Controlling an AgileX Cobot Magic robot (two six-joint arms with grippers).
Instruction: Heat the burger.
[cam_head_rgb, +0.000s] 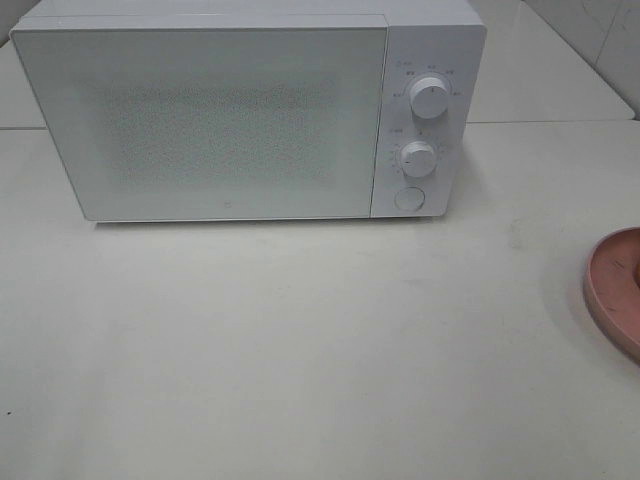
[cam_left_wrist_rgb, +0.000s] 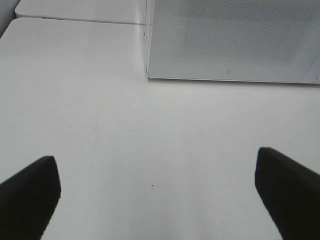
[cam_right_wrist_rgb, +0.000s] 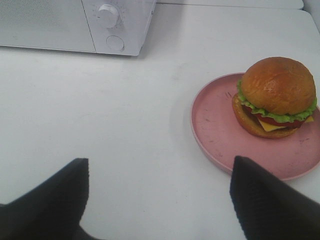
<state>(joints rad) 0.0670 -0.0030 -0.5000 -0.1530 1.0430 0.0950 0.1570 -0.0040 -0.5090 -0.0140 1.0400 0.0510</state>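
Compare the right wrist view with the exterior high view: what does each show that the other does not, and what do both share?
Only the right wrist view shows the burger sitting on the plate and the right gripper, open above the table. Only the exterior high view shows the whole microwave with its closed door and upper knob. Both show the plate, the table, the lower knob and the round button.

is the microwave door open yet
No, the microwave door sits flush and shut across its front, while the burger rests on the pink plate outside it.
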